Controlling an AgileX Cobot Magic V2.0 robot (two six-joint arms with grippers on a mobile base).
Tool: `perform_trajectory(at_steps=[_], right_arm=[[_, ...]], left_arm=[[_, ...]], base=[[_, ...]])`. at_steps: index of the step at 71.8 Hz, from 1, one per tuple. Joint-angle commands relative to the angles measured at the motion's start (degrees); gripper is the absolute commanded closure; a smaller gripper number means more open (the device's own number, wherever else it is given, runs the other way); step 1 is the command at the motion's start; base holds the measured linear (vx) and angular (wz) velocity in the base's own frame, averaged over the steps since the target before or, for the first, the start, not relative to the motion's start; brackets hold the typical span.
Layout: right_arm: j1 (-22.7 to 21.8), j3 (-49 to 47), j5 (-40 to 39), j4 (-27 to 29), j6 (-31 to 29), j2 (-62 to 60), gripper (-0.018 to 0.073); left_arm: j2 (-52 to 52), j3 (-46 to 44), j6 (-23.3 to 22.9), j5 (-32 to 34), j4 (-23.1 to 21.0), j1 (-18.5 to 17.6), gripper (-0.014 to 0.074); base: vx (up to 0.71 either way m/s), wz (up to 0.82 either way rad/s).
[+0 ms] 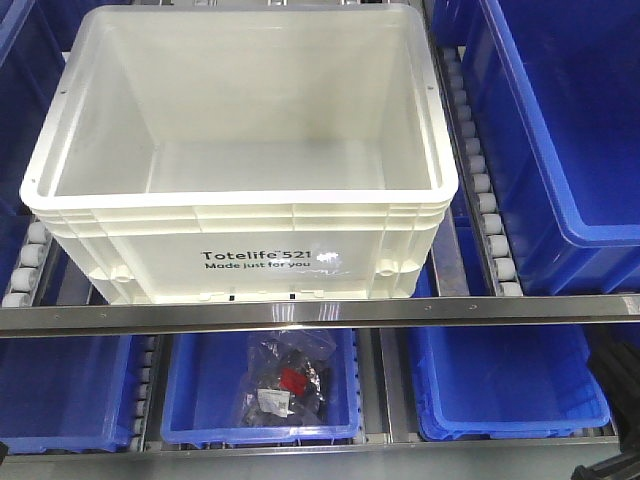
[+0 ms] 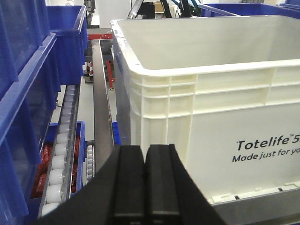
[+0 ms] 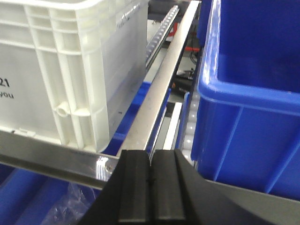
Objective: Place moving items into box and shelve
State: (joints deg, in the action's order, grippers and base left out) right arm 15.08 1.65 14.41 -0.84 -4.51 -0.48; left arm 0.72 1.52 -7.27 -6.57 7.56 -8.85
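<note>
The box point(image 1: 240, 235), a large white tote printed "Totelife 521", stands on the upper roller shelf behind the metal front rail point(image 1: 300, 315). What I see of its inside is bare. The moving items are out of view in every frame. My left gripper point(image 2: 145, 153) is shut with nothing between its pads. It hangs just in front of the box point(image 2: 206, 117), at its left front corner. My right gripper point(image 3: 151, 157) is also shut and holds nothing. It sits by the rail point(image 3: 51, 161), off the right front corner of the box point(image 3: 70, 56). My right gripper shows in the front view.
A big blue bin point(image 1: 560, 130) stands right of the box, close to my right gripper point(image 3: 253, 93). More blue bins point(image 2: 28, 70) stack on the left. On the lower shelf, blue bins point(image 1: 500, 380) sit side by side; the middle one holds a plastic bag of parts point(image 1: 285, 378).
</note>
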Motion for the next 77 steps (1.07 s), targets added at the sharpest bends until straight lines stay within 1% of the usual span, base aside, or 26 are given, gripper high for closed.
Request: perform_trajectory(at_steps=[1,77], right_arm=[[0.04,0.8,-4.13,-0.31,-0.06,-0.12,0.0567],[0.04,0.75,-4.13,-0.32,-0.06,-0.12,0.0567]], left_arm=[[0.68,1.12,-0.29,4.74,-0.06,-0.21,0.0603],[0.68,1.12,-0.29,4.74,-0.06,-0.21,0.0603]], base=[[0.0,0.0],[0.0,0.0]])
